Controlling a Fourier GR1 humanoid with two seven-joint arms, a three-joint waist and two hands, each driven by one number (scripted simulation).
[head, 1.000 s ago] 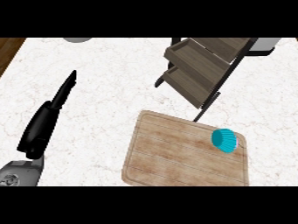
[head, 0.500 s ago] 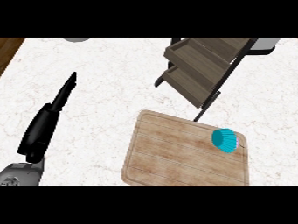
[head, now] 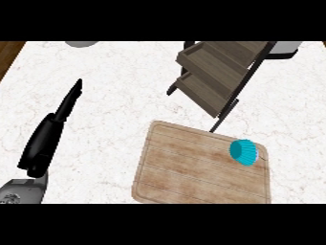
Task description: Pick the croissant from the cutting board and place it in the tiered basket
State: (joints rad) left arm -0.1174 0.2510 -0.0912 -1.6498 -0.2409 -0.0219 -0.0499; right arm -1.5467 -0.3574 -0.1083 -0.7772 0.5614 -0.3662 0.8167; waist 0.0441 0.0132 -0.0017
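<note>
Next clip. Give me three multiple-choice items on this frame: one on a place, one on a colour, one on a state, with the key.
1. Where does the small ridged item lie?
A. on the cutting board's right part
B. in the tiered basket
C. on the bare counter

2. What colour is it?
A. brown
B. teal
C. red

3. The left hand is:
A. curled round the item
B. stretched straight, holding nothing
C. pressed on the board

Key: A, wood lies under it near the right edge; B, it is plainly teal; B, the hand lies straight, far left of the board.
</note>
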